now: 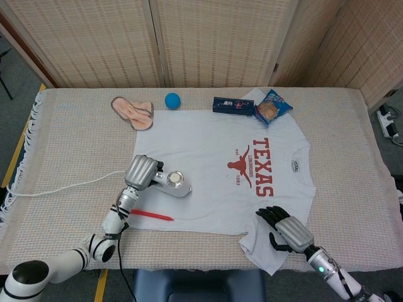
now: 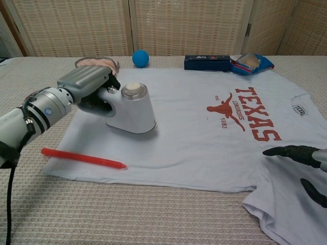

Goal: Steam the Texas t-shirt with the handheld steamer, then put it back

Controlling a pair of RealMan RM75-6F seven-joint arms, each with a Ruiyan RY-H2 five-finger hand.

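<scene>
The white Texas t-shirt [image 1: 214,170] [image 2: 204,138] lies flat on the table, its red print toward the right. My left hand [image 1: 141,172] [image 2: 84,87] grips the handle of the white handheld steamer [image 1: 174,184] [image 2: 130,109], which is held over the shirt's left part. A white cord [image 1: 63,185] trails from it to the left. My right hand [image 1: 283,229] [image 2: 301,158] rests on the shirt's lower right sleeve with fingers spread, holding nothing.
A red pen [image 1: 151,215] [image 2: 84,158] lies at the shirt's lower left edge. Along the back sit a pink mesh item [image 1: 133,111], a blue ball [image 1: 172,100] [image 2: 140,58], a dark box [image 1: 233,105] and a blue snack bag [image 1: 272,107].
</scene>
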